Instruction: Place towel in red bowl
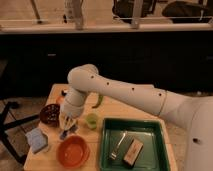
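Right, I have the end effector [66, 121] low over the counter [115, 109], just above and behind the red bowl [73, 151] — clenched on the towel [68, 131], whose grey-blue cloth hangs just below the fingers, short of the bowl's rim. To the left sit a dark maroon bowl [49, 113] and a light-blue folded cloth [38, 140]. A small green cup [91, 120] stands just right of the end effector, beside the green tray [134, 145].
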Motion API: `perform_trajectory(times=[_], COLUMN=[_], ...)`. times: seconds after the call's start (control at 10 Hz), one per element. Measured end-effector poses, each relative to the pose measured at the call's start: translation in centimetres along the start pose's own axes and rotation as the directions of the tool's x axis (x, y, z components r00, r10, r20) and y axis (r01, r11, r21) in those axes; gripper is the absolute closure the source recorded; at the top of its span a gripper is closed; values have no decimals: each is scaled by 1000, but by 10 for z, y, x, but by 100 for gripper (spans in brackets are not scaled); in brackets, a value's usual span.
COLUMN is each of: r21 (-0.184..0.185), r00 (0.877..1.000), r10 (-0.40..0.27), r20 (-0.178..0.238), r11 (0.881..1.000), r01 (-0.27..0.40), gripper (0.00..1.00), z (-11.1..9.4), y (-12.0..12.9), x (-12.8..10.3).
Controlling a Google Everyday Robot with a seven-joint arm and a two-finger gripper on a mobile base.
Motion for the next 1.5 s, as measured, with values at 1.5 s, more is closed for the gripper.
perform_trajectory(times=[1.5], r21=[99], r00=[990], r10=[95], r20=[101], r11=[990], r01=[-105], gripper=[100], z=[68], y=[46], x=[-11])
